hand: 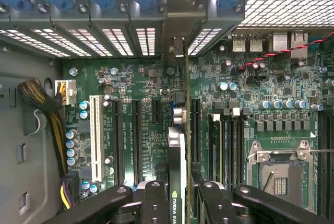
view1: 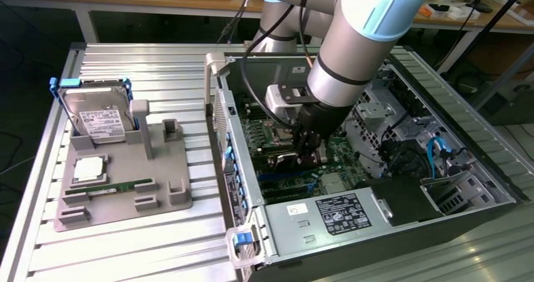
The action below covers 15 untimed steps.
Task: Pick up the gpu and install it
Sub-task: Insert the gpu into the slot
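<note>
My gripper is down inside the open computer case, over the green motherboard. It is shut on the gpu, a thin black card seen edge-on between the two black fingers. In the exterior view the gpu hangs below the gripper, just above the board. The card's far end reaches the metal bracket openings at the case's rear wall. It stands upright along the row of long black expansion slots; whether it is seated in a slot I cannot tell.
A grey fixture on the slatted table holds a hard drive, a processor and a memory stick. Inside the case are the power supply, the processor socket, a white slot and cable bundles.
</note>
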### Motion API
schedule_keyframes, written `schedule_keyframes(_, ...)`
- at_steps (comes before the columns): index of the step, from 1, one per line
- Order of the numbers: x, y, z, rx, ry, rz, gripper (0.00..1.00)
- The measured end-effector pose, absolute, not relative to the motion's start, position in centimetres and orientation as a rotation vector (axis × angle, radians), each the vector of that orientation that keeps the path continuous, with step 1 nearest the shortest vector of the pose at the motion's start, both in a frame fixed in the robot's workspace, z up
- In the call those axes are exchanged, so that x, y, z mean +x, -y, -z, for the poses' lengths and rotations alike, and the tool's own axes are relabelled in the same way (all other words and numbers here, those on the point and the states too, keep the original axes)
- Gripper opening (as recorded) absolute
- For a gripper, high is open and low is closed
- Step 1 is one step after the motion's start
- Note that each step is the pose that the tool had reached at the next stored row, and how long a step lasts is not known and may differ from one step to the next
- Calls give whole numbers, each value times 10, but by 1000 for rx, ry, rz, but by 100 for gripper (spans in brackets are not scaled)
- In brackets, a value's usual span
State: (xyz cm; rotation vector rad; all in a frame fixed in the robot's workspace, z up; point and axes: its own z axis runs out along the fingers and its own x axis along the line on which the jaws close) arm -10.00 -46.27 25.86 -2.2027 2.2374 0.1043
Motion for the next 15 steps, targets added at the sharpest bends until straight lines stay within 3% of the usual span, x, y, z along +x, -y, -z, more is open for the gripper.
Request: schedule_keyframes(15,-100,464,-259,-2203,-2237,-104,27)
